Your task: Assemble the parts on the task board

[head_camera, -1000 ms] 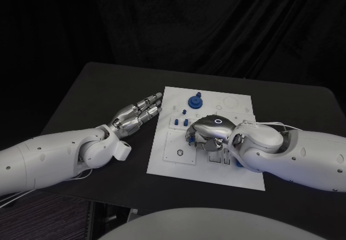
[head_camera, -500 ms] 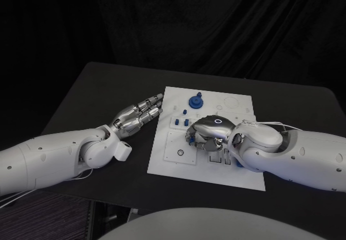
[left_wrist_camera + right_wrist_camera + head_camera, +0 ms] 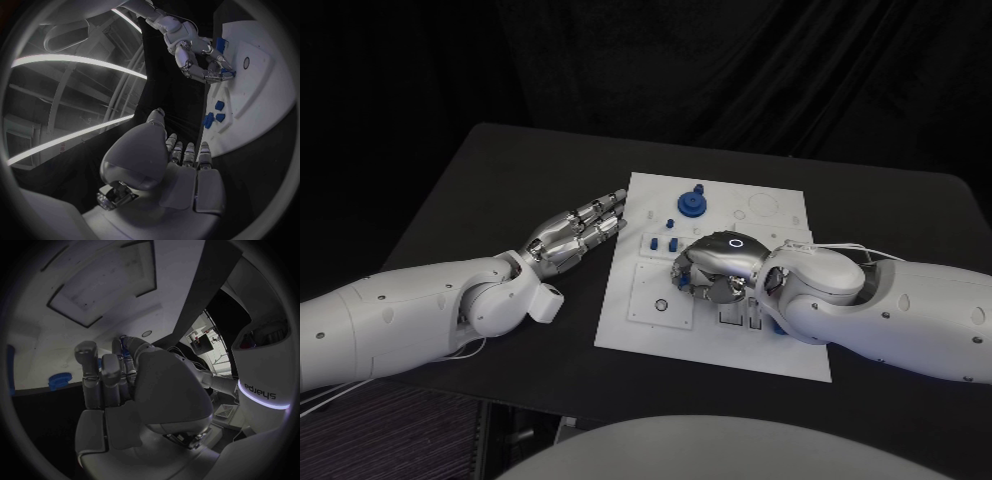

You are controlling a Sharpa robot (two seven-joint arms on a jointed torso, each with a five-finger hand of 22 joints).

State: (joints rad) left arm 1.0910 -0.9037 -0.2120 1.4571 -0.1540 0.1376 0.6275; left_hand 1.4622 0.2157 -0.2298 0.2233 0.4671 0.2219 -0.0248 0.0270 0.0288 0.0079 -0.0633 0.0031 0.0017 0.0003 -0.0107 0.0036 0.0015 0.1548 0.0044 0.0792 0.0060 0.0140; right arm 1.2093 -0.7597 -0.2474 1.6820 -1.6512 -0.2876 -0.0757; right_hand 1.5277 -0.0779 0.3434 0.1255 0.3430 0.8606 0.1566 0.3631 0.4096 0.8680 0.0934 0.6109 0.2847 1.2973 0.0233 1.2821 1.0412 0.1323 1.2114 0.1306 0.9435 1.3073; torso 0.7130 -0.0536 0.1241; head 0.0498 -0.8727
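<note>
The white task board lies in the middle of the black table. My right hand hovers low over its centre, fingers curled down. A small blue part sits at its fingertips and seems pinched there; a bit of blue also shows between the fingers. My left hand lies flat with straight fingers at the board's left edge and holds nothing. A tall blue part stands at the board's far side. Small blue parts stand near the left edge, just ahead of the left fingertips.
More blue parts and a round blue piece are on the board. Its near left quarter has a raised square plate with a round hole. Bare black table spreads to the left and behind the board.
The left hand has shifted very slightly beside the board's edge. The right hand stays over the board's centre with its fingers curled as before.
</note>
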